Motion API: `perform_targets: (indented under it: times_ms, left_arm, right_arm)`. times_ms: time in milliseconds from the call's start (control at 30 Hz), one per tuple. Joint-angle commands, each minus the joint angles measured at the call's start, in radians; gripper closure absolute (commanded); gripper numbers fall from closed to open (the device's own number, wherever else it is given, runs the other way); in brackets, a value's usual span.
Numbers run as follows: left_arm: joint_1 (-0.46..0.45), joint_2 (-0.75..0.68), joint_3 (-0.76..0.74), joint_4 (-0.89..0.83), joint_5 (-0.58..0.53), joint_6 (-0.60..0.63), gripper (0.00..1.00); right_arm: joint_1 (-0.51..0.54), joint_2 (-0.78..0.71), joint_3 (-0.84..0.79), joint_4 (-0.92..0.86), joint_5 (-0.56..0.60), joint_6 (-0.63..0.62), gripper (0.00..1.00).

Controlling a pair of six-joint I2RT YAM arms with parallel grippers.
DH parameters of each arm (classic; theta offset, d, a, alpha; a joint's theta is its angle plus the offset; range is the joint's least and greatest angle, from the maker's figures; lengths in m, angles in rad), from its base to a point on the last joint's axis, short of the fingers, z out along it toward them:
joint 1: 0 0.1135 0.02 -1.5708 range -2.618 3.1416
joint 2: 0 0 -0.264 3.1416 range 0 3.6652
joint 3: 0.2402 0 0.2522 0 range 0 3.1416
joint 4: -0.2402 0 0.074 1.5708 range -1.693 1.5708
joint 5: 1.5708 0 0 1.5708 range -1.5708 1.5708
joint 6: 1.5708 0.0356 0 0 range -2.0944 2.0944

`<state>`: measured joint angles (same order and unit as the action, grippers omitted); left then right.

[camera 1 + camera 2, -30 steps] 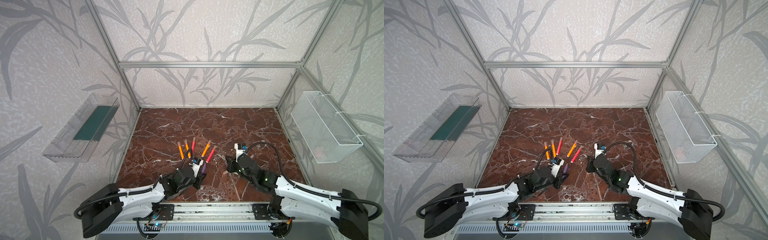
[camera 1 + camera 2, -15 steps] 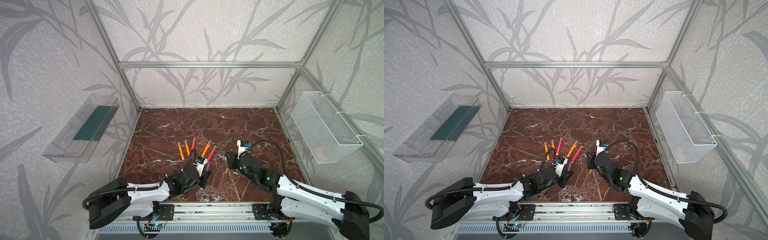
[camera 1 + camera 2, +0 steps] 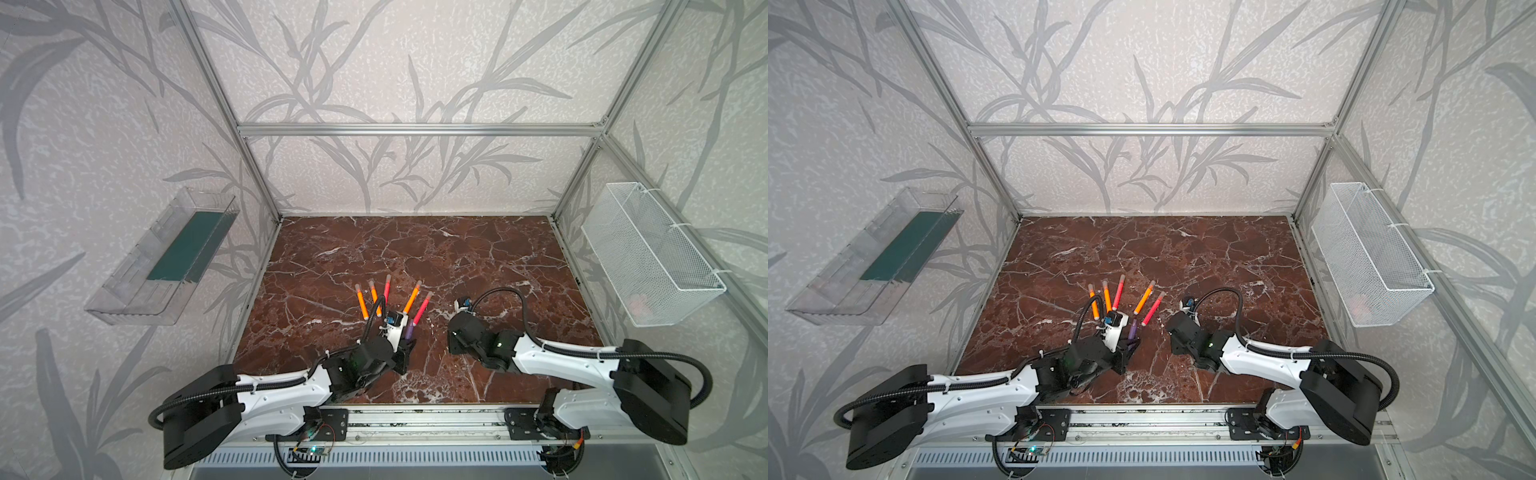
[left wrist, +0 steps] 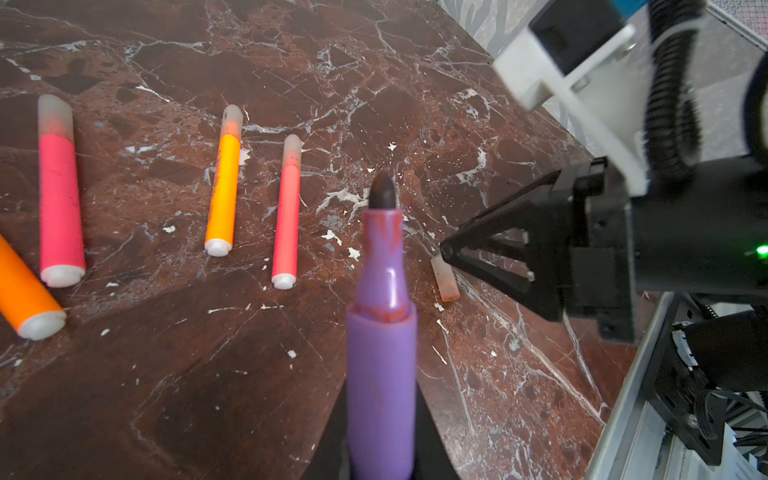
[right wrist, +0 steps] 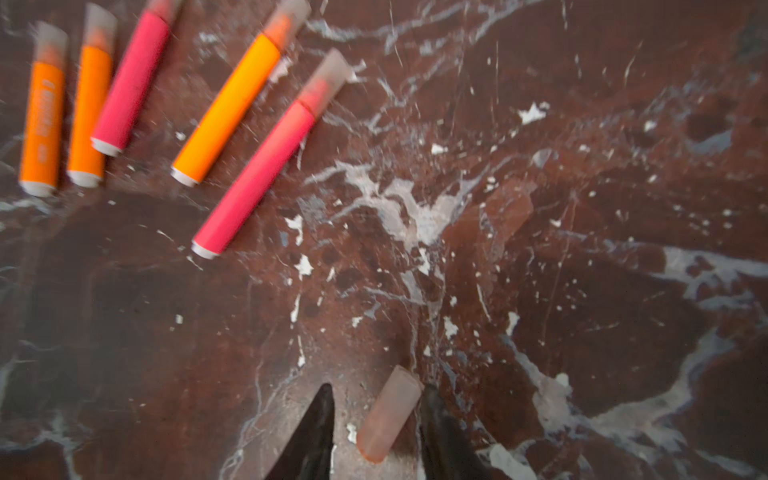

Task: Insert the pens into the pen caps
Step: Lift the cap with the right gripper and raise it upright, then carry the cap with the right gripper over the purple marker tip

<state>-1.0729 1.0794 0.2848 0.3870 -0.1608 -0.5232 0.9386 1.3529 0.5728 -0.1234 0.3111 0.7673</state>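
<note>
My left gripper (image 4: 382, 440) is shut on the barrel of a purple pen (image 4: 382, 353), which points forward with its dark tip bare; it shows in both top views (image 3: 409, 330) (image 3: 1133, 328). One loose pale pen cap (image 5: 388, 415) lies flat on the marble between the parted fingers of my open right gripper (image 5: 379, 390), closer to one finger. In the left wrist view that cap (image 4: 445, 278) rests just under the right gripper (image 4: 446, 249). Several capped pens lie in a fan beyond: orange (image 3: 361, 301), red-pink (image 3: 422, 307).
A clear plastic tray (image 3: 166, 257) hangs on the left wall. On the right wall hangs a white wire basket (image 3: 648, 253). An aluminium rail (image 3: 415, 424) runs along the front edge of the marble floor (image 3: 415, 249).
The right gripper's jaws have parted from shut and now stand either side of the loose cap. The left arm has kept the purple pen nearly in place.
</note>
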Motion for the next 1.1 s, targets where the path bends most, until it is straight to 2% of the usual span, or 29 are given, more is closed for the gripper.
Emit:
perform_targets:
  times_ms: [0,367,533,667,867,1067]
  left_arm:
    - [-0.002,-0.04,-0.013,-0.027,-0.029,0.007,1.0]
    - [-0.002,-0.092,-0.028,-0.056,-0.047,0.012,1.0]
    - [-0.001,-0.098,-0.029,-0.059,-0.045,0.012,1.0]
    - [-0.002,-0.1,-0.033,-0.057,-0.049,0.013,1.0]
    - [-0.001,-0.095,-0.027,-0.057,-0.036,0.017,1.0]
    - [-0.002,-0.065,-0.018,-0.035,0.013,0.022,1.0]
  right_arm:
    - [0.0,0.035,0.002,-0.024,-0.011,0.014,0.62]
    - [0.006,0.139,0.019,-0.005,-0.029,0.021,0.65]
    - [0.013,0.155,0.028,-0.02,-0.015,0.025,0.77]
    - [0.031,0.152,0.034,-0.041,0.006,0.03,0.83]
    - [0.033,0.121,0.018,-0.017,0.002,0.041,0.9]
    - [0.033,-0.012,0.01,0.014,0.024,0.046,0.93]
